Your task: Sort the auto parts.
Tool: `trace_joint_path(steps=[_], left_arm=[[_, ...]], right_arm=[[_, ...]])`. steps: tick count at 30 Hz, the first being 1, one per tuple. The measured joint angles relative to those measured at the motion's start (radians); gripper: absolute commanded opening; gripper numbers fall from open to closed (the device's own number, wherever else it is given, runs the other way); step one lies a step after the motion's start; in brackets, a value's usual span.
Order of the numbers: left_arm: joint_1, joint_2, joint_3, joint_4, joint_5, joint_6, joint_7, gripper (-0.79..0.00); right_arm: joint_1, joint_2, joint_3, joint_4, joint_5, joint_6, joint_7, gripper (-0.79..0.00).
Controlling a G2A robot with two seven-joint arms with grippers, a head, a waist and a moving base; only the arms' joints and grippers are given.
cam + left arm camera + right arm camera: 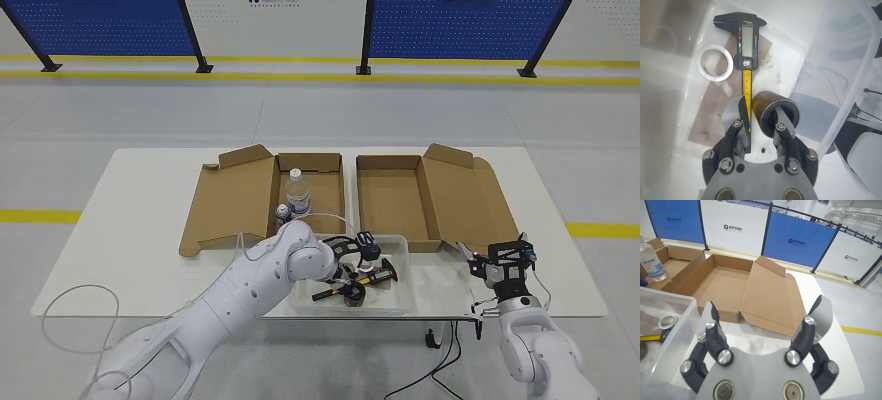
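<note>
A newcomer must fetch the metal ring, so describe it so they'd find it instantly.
On the white table, look in the clear plastic bin at the robot-side edge. The ring lies flat on its floor beside the digital caliper. It is the only thin, shiny silver hoop; the nearby bearing is a thick brown cylinder.

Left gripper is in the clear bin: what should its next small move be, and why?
Probably close the left gripper: one finger sits inside the brown metal cylindrical sleeve, the other outside its wall beside the black digital caliper, and the wall is not yet pinched.
</note>
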Motion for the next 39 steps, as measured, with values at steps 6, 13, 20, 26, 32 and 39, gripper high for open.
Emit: trace_joint_path(steps=[6, 13, 20, 26, 32, 39], left_arm=[[0.003, 0.000, -0.005, -0.012, 0.013, 0.001, 0.009, -0.785], [0.018, 0.020, -0.048, -0.073, 0.032, 0.008, 0.011, -0.785], [0.062, 0.067, -0.165, -0.209, 0.037, 0.030, 0.015, -0.785], [0.155, 0.125, -0.322, -0.413, 0.040, 0.064, -0.030, -0.785], [0.284, 0.174, -0.456, -0.646, 0.043, 0.075, -0.117, -0.785], [0.336, 0.196, -0.518, -0.713, 0.043, 0.071, -0.128, -0.785]], right_arm=[[0.000, 0.000, 0.000, 0.000, 0.000, 0.000, 0.000, 0.000], [0.000, 0.000, 0.000, 0.000, 0.000, 0.000, 0.000, 0.000], [0.000, 0.000, 0.000, 0.000, 0.000, 0.000, 0.000, 0.000], [0.000, 0.000, 0.000, 0.000, 0.000, 0.000, 0.000, 0.000], [0.000, 0.000, 0.000, 0.000, 0.000, 0.000, 0.000, 0.000], [0.000, 0.000, 0.000, 0.000, 0.000, 0.000, 0.000, 0.000]])
